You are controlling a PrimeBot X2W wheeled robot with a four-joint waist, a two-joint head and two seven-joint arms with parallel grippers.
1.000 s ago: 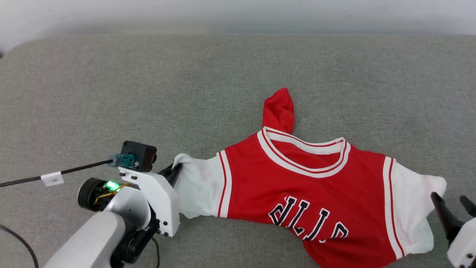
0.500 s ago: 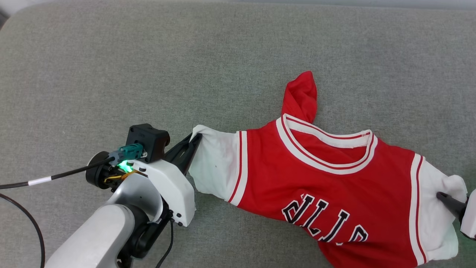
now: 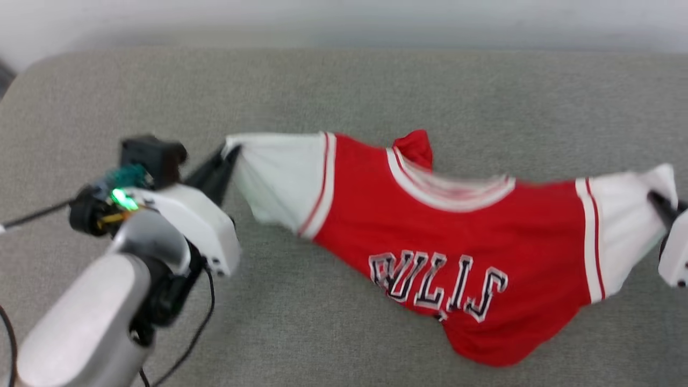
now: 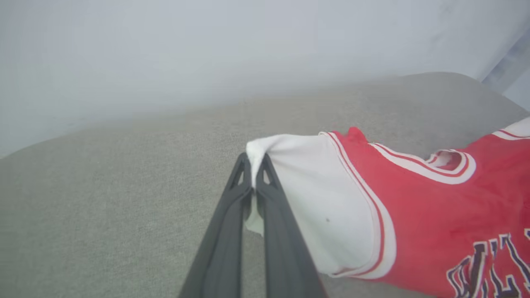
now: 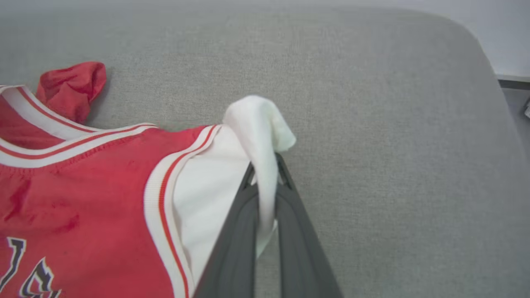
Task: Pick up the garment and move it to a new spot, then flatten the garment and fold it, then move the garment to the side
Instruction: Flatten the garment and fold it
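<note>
**Materials and shapes.** The garment is a red jersey T-shirt of smooth knit with white short sleeves. Red-and-white striped trim runs round the collar and along the sleeve seams, and black, white-edged block letters cross the chest. It is drawn out left to right above the middle of the worktop, collar toward the far side. The lower body sags toward the near right in a rounded fold. A small bunch of red cloth stands up just behind the collar. The worktop is covered in coarse grey woven cloth and has rounded corners.

**Surroundings.** A plain pale wall rises behind the far edge. A thin black cable runs in from the left edge to the left wrist. That wrist carries a black camera box and a lit green lamp. The head view is slightly blurred.

**Arm pose.**
- **Left arm:** The pale forearm enters from the near left and points far-right. The left hand has its two dark fingers pressed together on the tip of the left white sleeve.
- **Right arm:** The right hand sits at the right edge and points left. Its fingers are clamped on the tip of the right sleeve. In the right wrist view the sleeve cloth folds over the fingertips as a rounded hood
</note>
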